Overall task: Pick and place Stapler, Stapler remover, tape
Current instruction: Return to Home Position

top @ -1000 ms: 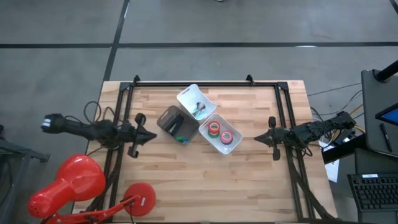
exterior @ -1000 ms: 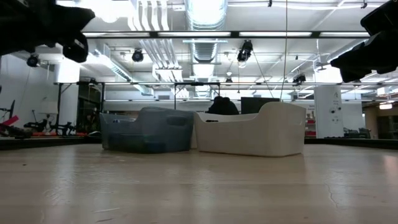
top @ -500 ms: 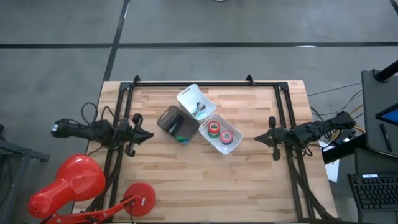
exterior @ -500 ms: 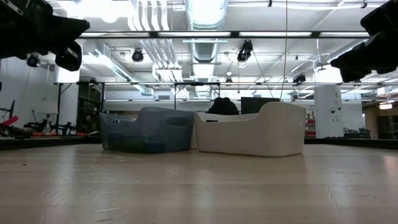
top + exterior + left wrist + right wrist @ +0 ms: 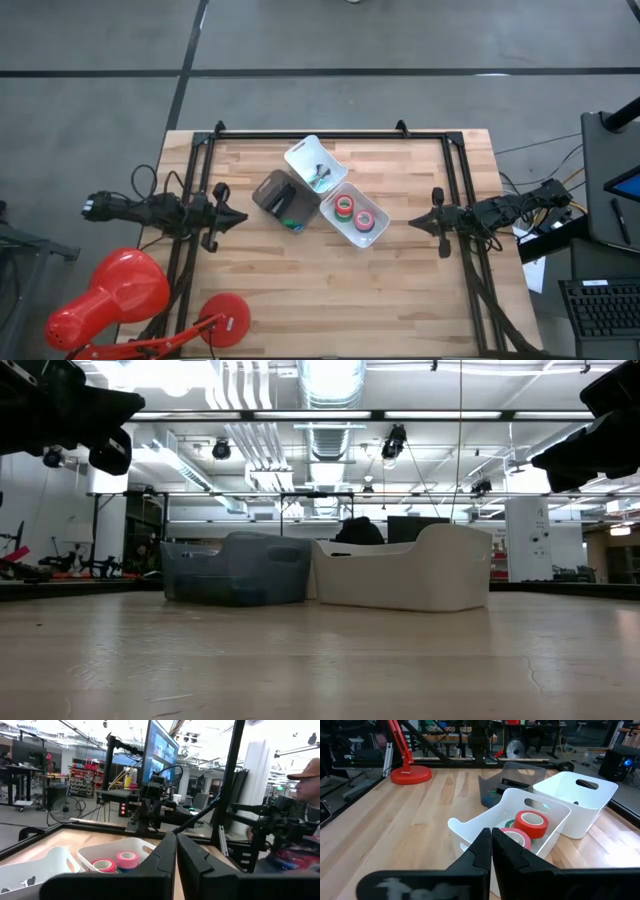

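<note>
Both left gripper (image 5: 238, 216) and right gripper (image 5: 416, 222) are parked empty, fingers pressed together; homing is judged complete, nothing further needed.

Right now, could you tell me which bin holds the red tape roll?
The white bin nearest the right gripper; the other white bin holds staple removers.

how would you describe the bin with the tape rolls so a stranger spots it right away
On the wooden table, three bins huddle at the centre. It is the white bin on the side toward the right gripper, next to the dark grey bin. Unlike the other white bin, it holds red and pink tape rolls.
</note>
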